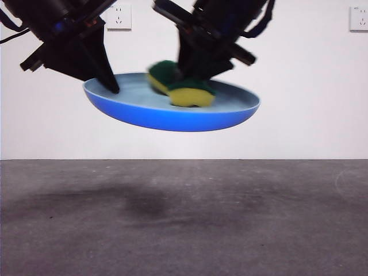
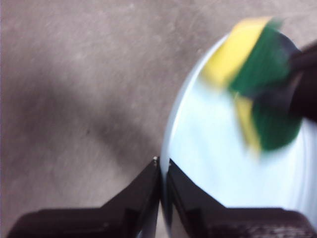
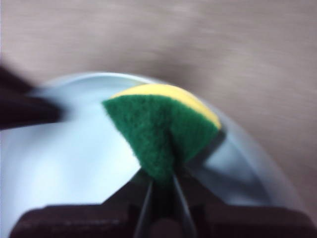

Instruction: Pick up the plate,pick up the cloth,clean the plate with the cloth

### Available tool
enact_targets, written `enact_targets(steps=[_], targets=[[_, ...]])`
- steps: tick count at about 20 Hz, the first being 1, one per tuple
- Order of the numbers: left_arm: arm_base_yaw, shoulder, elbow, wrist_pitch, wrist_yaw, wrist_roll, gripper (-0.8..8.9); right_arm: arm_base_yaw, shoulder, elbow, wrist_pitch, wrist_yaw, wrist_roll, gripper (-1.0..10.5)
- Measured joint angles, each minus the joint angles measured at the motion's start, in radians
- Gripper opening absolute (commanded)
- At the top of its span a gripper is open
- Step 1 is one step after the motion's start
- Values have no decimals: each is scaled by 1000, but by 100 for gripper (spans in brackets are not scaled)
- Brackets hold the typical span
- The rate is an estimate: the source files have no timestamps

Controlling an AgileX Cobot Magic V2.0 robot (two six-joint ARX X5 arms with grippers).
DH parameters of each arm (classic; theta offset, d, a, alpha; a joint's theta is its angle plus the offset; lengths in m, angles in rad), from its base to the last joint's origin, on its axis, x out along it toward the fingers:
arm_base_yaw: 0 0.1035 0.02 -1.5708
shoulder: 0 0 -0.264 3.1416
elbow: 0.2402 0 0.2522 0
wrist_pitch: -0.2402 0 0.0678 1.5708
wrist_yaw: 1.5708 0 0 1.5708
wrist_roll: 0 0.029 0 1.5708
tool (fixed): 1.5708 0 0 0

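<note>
White wall with two sockets [image 1: 118, 16] backs a grey table [image 1: 184, 224]. From eleven o'clock the left gripper [image 1: 109, 86] slants down, its jaws pinched narrow on the nine o'clock rim of the plate [image 1: 172, 112], holding it aloft, nearly level, its three o'clock edge tipped slightly down. From one o'clock the right gripper [image 1: 187, 75] leans in, jaws clamped on the sponge [image 1: 181, 86], which is folded, green layer up, yellow foam against the plate's inside; motion blur hides its long axis, probably lying across the plate.
</note>
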Motion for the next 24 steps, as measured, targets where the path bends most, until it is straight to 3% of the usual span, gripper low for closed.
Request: enact_targets(steps=[2, 6, 8, 12, 15, 18, 20, 24], targets=[[0, 0, 0, 51, 6, -6, -8, 32, 4, 0, -2, -55, 3, -16], [19, 0, 0, 143, 14, -54, -8, 80, 4, 2, -137, -51, -2, -16], [34, 1, 0, 125, 19, -61, -8, 80, 4, 8, -255, 48, -19, -16], [47, 2, 0, 20, 64, -53, -8, 70, -2, 8, -376, 393, -39, -16], [43, 2, 0, -33, 97, -50, -8, 47, -28, 7, -307, 484, -39, -16], [27, 2, 0, -59, 123, -51, -8, 34, -47, 7, -188, 467, -40, -16], [18, 2, 0, -60, 137, -55, -8, 34, -49, 7, -94, 410, -42, -16], [7, 2, 0, -31, 156, -58, -8, 33, -49, 7, 29, 195, -42, -17]])
